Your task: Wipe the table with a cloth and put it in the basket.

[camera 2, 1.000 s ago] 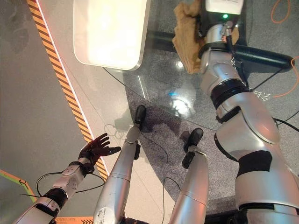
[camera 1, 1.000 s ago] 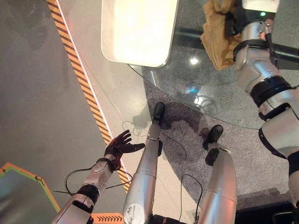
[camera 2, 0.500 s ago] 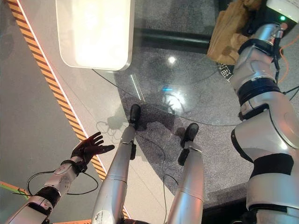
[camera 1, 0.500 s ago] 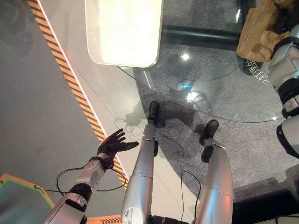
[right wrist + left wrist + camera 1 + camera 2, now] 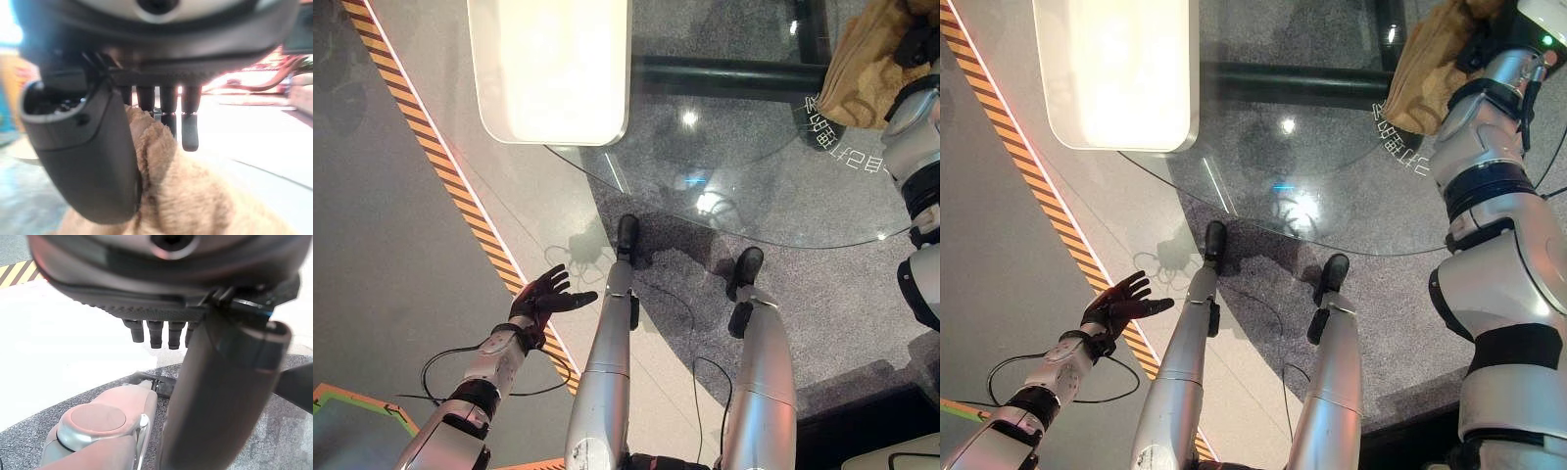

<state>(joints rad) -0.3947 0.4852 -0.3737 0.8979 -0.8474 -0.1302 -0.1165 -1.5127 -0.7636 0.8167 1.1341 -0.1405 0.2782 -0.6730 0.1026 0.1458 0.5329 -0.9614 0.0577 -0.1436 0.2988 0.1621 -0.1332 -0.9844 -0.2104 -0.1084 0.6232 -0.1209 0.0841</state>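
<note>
- Your right hand [image 5: 83, 147] has its thumb and fingers pinched on the tan fuzzy cloth [image 5: 1430, 69].
- The cloth hangs bunched from that hand, up over the far right part of the round glass counter [image 5: 754, 186].
- Your left hand [image 5: 540, 297] is low over the floor [image 5: 391, 215], fingers spread wide, holding nothing.

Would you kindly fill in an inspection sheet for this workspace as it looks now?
Surface: round glass table, grey carpet visible through it.
Job's things: tan cloth held over the table's far right; basket: nothing seen.
Clutter: white rounded tray at the table's left edge.
Hands: right hand pinches the cloth between thumb and fingers; left hand open, away from the table, over the floor.
Cables: a black cable on the floor, by the robot's legs.
Surroundings: orange-and-black striped tape on grey floor.
</note>
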